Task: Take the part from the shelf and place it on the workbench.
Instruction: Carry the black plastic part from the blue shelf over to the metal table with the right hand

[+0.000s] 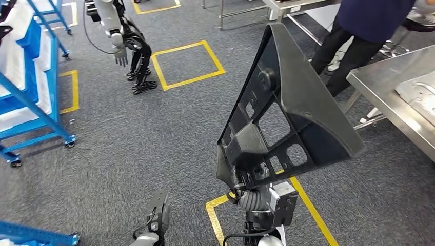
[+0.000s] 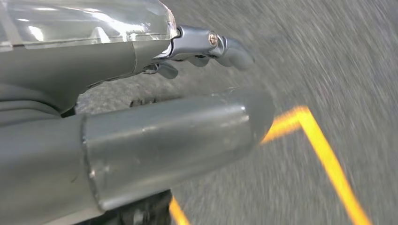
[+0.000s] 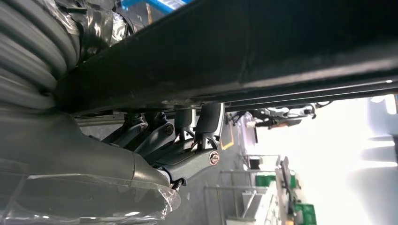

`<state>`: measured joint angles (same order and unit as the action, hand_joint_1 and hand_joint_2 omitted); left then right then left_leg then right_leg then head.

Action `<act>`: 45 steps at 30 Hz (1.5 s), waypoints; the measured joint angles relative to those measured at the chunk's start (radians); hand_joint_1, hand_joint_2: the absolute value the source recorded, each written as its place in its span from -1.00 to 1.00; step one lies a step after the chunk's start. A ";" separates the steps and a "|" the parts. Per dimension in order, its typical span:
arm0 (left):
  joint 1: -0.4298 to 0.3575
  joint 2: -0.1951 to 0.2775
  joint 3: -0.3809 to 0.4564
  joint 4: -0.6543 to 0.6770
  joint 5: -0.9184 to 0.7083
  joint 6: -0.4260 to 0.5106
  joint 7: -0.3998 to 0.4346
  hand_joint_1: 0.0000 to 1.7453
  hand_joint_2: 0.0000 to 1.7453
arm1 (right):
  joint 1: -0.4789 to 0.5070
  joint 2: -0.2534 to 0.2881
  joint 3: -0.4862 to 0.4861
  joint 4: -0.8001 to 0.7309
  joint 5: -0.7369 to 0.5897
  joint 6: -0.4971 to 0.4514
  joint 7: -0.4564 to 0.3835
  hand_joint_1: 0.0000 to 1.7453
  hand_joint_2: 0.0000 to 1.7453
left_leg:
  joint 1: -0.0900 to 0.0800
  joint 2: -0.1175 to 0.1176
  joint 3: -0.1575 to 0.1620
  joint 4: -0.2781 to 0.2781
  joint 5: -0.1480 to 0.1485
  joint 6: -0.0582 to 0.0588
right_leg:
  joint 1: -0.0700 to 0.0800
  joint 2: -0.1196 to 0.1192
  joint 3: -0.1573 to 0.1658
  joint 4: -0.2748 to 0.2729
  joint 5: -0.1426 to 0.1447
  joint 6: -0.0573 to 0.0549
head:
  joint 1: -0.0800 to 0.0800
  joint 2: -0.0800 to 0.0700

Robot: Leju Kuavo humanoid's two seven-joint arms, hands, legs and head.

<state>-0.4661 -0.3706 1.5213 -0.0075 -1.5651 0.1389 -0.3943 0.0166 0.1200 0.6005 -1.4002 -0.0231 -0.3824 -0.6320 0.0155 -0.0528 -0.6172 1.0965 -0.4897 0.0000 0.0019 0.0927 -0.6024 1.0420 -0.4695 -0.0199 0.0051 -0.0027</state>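
The part [image 1: 287, 107] is a large black plastic frame with ribs and cut-outs, held upright and tilted in the middle of the head view. My right hand [image 1: 251, 197] grips its lower edge from beneath. In the right wrist view its fingers [image 3: 187, 136] curl against the underside of the black part [image 3: 234, 51]. The steel workbench [image 1: 382, 82] stands at the right, apart from the part. My left hand [image 1: 156, 215] hangs low over the grey carpet and holds nothing. The left wrist view shows its thumb [image 2: 178, 136] and fingers [image 2: 206, 44] apart.
A blue shelf on castors [image 1: 31, 77] stands at the left. Another humanoid robot [image 1: 123, 36] stands at the back left beside a yellow floor square [image 1: 187, 64]. A person in dark clothes [image 1: 359, 31] stands by the workbench's far end. A grey metal piece [image 1: 418, 95] lies on the bench.
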 joint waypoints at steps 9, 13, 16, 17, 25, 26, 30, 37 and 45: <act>-0.007 0.002 -0.092 0.003 -0.005 -0.016 -0.027 -1.00 -1.00 | 0.148 -0.091 -0.001 -0.145 -0.011 -0.016 -0.030 1.00 1.00 | 0.002 0.065 0.044 -0.078 0.008 0.037 | -0.005 -0.078 -0.103 0.179 -0.094 0.049 | 0.003 0.000; 0.000 0.004 -0.109 0.003 -0.005 -0.020 -0.028 -1.00 -1.00 | 0.172 -0.111 -0.003 -0.173 -0.012 -0.018 -0.025 1.00 1.00 | 0.001 0.120 0.055 -0.078 -0.004 0.035 | -0.015 -0.099 -0.111 0.184 -0.052 0.056 | 0.003 0.000; -0.003 0.003 -0.129 0.003 -0.006 -0.044 -0.025 -1.00 -1.00 | 0.184 -0.119 -0.006 -0.192 -0.011 -0.029 -0.017 1.00 1.00 | -0.003 0.150 0.068 -0.078 -0.017 0.023 | 0.001 -0.165 -0.024 0.014 0.015 0.040 | 0.003 0.000; -0.005 0.003 -0.136 0.003 -0.006 -0.053 -0.021 -1.00 -1.00 | 0.189 -0.120 -0.008 -0.200 -0.008 -0.034 -0.012 1.00 1.00 | -0.006 0.159 0.071 -0.078 -0.020 0.018 | 0.008 -0.177 -0.015 -0.006 0.015 0.034 | 0.003 0.000; 0.156 0.082 -0.150 -0.032 0.055 -0.025 -0.063 -1.00 -1.00 | 0.209 -0.122 -0.019 -0.213 0.021 -0.060 -0.036 1.00 1.00 | -0.002 0.066 -0.014 0.146 -0.141 -0.008 | -0.005 -0.063 0.007 -0.026 0.012 -0.010 | 0.001 0.000; 0.226 0.118 -0.144 -0.055 0.065 -0.063 -0.088 -1.00 -1.00 | 0.211 -0.123 -0.020 -0.211 0.017 -0.068 -0.049 1.00 1.00 | -0.002 0.062 -0.038 0.188 -0.147 -0.009 | -0.004 -0.034 0.011 -0.024 0.009 -0.013 | 0.001 0.000; 0.350 0.207 -0.129 -0.126 0.056 -0.120 -0.100 -1.00 -1.00 | 0.226 -0.124 -0.032 -0.210 0.051 -0.113 -0.053 1.00 1.00 | -0.006 0.010 -0.011 0.031 -0.023 0.005 | -0.002 0.024 0.013 -0.004 -0.009 -0.004 | 0.000 0.000; 0.369 0.202 -0.129 -0.153 0.039 -0.077 -0.079 -1.00 -1.00 | 0.243 -0.119 -0.033 -0.246 0.157 -0.177 -0.018 1.00 1.00 | 0.001 0.029 0.026 -0.062 0.010 0.035 | 0.006 -0.010 -0.009 0.046 -0.049 0.023 | 0.002 0.000; 0.380 0.202 -0.129 -0.165 0.039 -0.072 -0.077 -1.00 -1.00 | 0.249 -0.119 -0.033 -0.254 0.163 -0.179 -0.013 1.00 1.00 | -0.001 0.138 0.044 -0.064 -0.006 0.036 | -0.008 -0.133 -0.023 0.098 -0.055 0.035 | 0.002 0.000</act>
<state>-0.0863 -0.1686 1.3924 -0.1722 -1.5259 0.0670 -0.4718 0.2652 0.0011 0.5673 -1.6538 0.1404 -0.5614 -0.6447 0.0148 0.0855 -0.5734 1.0329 -0.4957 0.0359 -0.0057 -0.0405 -0.6255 1.1396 -0.5247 0.0150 0.0071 -0.0027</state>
